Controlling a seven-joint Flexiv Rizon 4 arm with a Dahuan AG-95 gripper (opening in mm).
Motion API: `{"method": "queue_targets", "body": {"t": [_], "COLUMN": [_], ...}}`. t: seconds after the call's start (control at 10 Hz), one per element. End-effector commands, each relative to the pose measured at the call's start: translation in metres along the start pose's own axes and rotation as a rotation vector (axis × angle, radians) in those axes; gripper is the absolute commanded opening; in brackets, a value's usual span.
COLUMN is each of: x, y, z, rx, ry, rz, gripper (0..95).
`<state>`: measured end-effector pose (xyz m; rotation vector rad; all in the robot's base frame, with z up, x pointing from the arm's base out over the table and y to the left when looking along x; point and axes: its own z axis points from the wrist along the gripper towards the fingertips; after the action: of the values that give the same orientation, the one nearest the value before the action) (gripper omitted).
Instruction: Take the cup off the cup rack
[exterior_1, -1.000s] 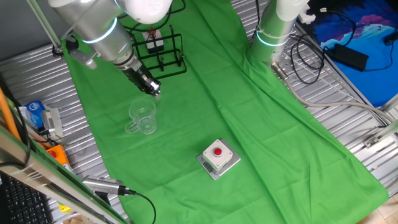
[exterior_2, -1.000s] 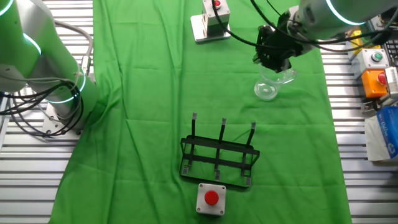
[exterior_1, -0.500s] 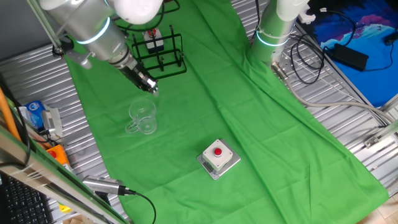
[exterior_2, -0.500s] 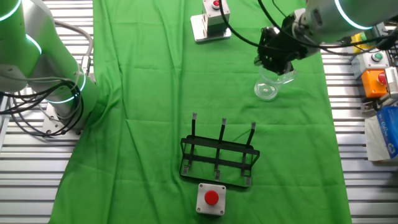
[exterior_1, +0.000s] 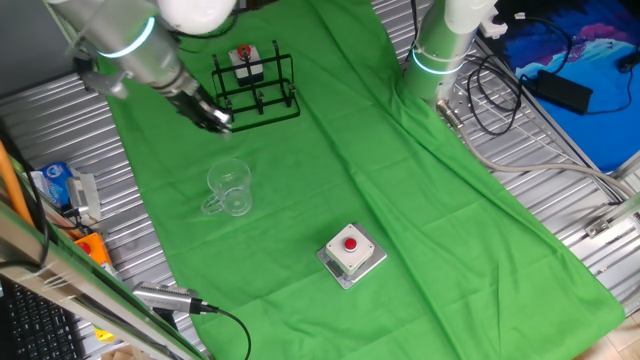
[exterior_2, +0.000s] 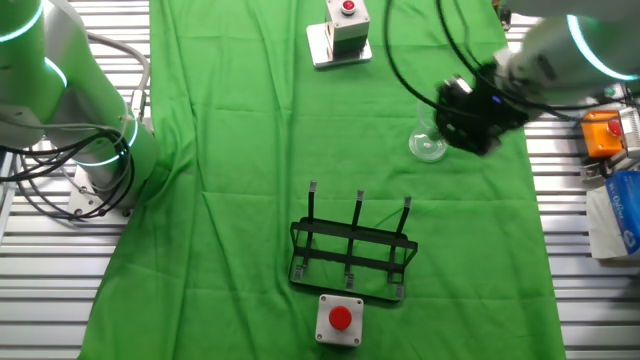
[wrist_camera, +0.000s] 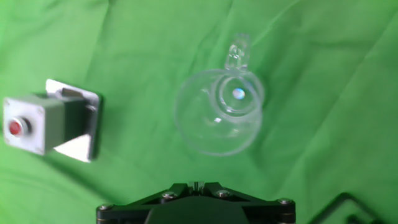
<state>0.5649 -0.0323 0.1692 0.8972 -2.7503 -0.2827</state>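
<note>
Cup (exterior_1: 230, 189): upright on the green cloth (exterior_1: 400, 200), off the cup rack (exterior_1: 256, 85) and well apart from it, handle away from the rack.
Hand view: only here do I see straight down into the cup (wrist_camera: 219, 111), with the red-button box (wrist_camera: 46, 126) beside it (fingertips at the bottom edge).
My gripper (exterior_1: 219, 119): holds nothing, between cup and rack, raised above the cloth.
Jaws: closed.
Arm: angled down from beside the rack.

1 cup (exterior_1: 229, 188), 1 cup rack (exterior_1: 256, 87), 2 red-button boxes (exterior_1: 351, 254), 2 robot arms (exterior_1: 130, 45)
</note>
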Motion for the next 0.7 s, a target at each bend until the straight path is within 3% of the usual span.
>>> {"method": "queue_targets", "body": {"t": [0.1,0.2,0.3,0.4,0.5,0.6,0.7], "x": [-0.0108,-0.0144,-0.0160,-0.0156,-0.0153,-0.0152,-0.0152], "y": [-0.0500,-0.0553,-0.0569,-0.0571,-0.0566,-0.0565,-0.0565], "z": [-0.0124,-0.0164,-0.0194,-0.0208,-0.0216,-0.0217,-0.0217], "rx": [0.306,0.371,0.416,0.441,0.399,0.297,0.114], "ry": [-0.103,-0.108,-0.098,-0.083,-0.095,-0.081,-0.073], "rz": [-0.113,-0.142,-0.171,-0.194,-0.186,-0.158,-0.102], "gripper": [0.0,0.0,0.0,0.0,0.0,0.0,0.0]}}
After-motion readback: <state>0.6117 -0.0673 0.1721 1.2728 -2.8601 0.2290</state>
